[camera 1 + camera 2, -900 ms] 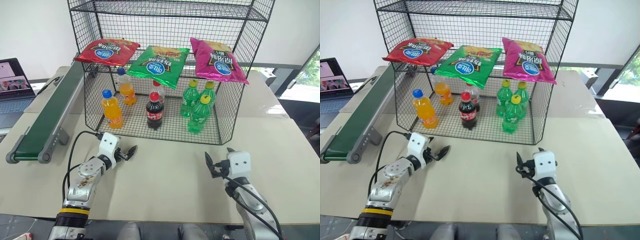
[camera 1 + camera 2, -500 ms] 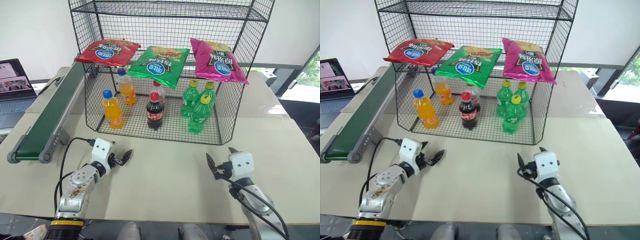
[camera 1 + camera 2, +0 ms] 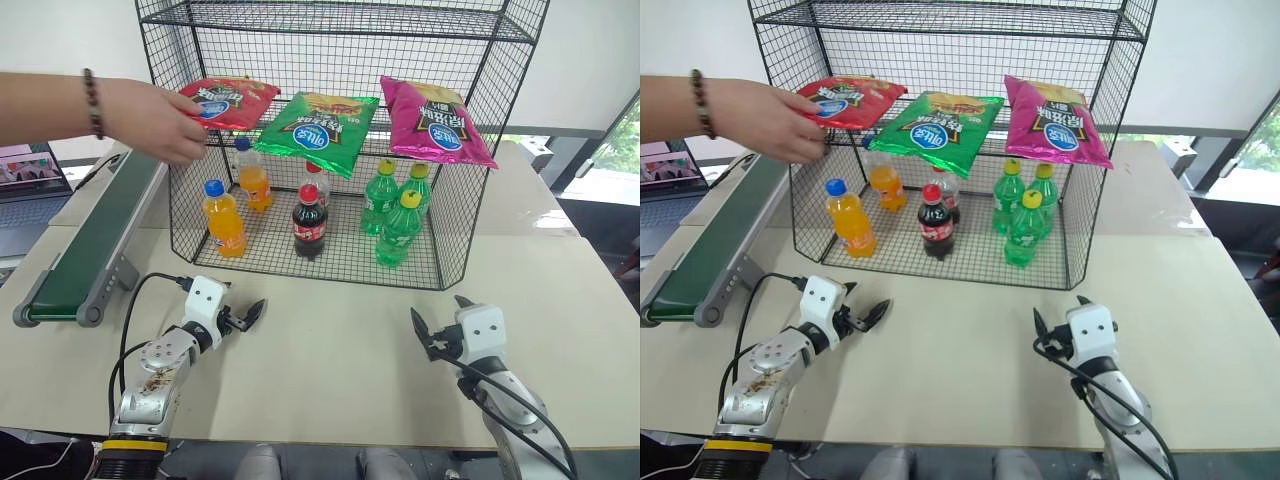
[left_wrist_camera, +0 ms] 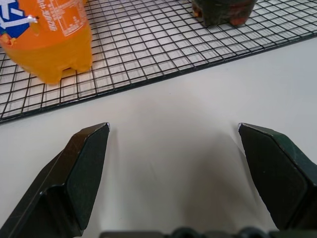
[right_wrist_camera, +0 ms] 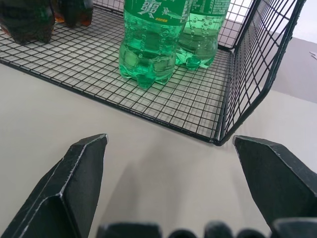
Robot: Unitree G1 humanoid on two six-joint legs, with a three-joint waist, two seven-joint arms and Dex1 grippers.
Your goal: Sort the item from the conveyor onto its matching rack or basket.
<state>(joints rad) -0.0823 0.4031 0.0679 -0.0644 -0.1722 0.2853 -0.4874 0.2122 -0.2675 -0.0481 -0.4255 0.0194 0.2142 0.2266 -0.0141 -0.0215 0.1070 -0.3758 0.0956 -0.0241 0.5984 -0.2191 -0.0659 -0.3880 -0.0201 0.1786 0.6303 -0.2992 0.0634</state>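
Three chip bags on rack point(image 3: 470, 150) mid tier, red bag point(image 3: 228, 101) upper left under a person's hand point(image 3: 150, 120), seven bottles below, conveyor point(image 3: 95, 240) at left, beige table point(image 3: 330, 380), white walls, left gripper point(image 3: 248, 314) and right gripper point(image 3: 436, 322) both spread wide, empty.

Bright even light, soft shadows, sharp focus

You see the person's hand point(image 3: 158, 120) covering the left end of the red chip bag point(image 3: 232, 98), so its grip there can't be read. The forearm runs off the left edge. The wire rack point(image 3: 470, 150) is cut off at the top. The laptop point(image 3: 30, 170) at far left is cropped, its screen too small to read. The bag logos' lettering is illegible.
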